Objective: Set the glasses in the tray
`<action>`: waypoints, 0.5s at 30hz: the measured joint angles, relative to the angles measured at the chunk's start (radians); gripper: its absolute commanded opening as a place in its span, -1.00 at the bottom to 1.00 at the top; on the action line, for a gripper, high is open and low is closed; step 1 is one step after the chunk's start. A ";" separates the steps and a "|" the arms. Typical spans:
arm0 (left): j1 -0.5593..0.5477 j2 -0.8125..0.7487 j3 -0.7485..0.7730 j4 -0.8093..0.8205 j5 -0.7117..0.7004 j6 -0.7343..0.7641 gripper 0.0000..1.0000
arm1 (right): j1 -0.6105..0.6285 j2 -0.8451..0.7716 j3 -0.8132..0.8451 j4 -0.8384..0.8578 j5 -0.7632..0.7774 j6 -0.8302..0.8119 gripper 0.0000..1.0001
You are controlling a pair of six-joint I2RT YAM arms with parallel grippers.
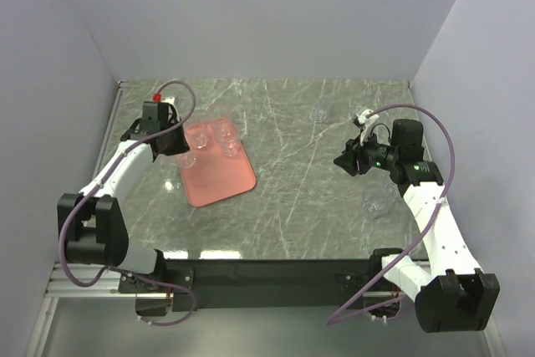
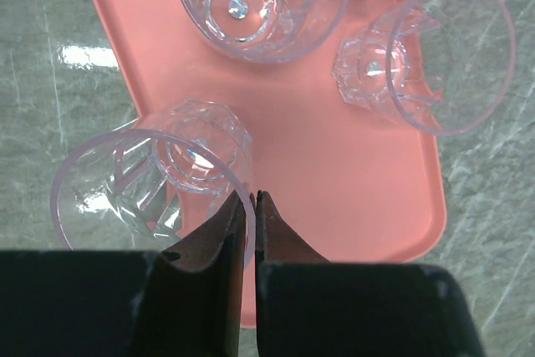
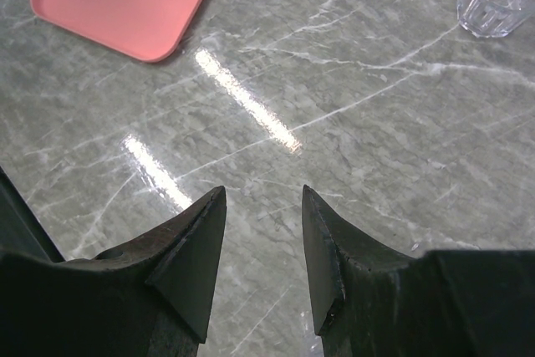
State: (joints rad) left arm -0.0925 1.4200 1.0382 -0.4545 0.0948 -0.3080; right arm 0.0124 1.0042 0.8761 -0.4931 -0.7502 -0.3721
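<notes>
- The faceted clear glass sits right at my left gripper, whose fingers are pinched almost together on its thin rim wall.
- Just ahead of those fingers I see the salmon-pink tray: smooth plastic, rounded corners, low rim. The gripped glass overlaps its left edge.
- More cut-pattern glasses stand on the tray farther ahead.
- My right gripper has its jaws partly open, holding nothing, over the grey veined marble-look table.
- One ribbed glass stands well ahead to its right on the table.

Glasses on tray far end, two more on table to its right.
</notes>
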 measured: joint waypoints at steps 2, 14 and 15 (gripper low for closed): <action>0.000 0.020 0.009 0.002 -0.007 0.010 -0.99 | 0.000 0.000 0.000 0.000 0.000 0.000 -0.02; -0.003 0.105 0.064 0.016 -0.014 0.042 -0.99 | 0.000 0.000 0.000 0.000 0.000 0.000 -0.02; -0.005 0.112 0.068 0.017 -0.014 0.042 -0.99 | 0.000 0.000 0.000 0.000 0.000 0.000 -0.02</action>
State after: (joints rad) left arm -0.0978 1.5318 1.1061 -0.4374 0.0803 -0.2661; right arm 0.0124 1.0042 0.8761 -0.4927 -0.7502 -0.3725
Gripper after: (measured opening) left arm 0.108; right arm 0.489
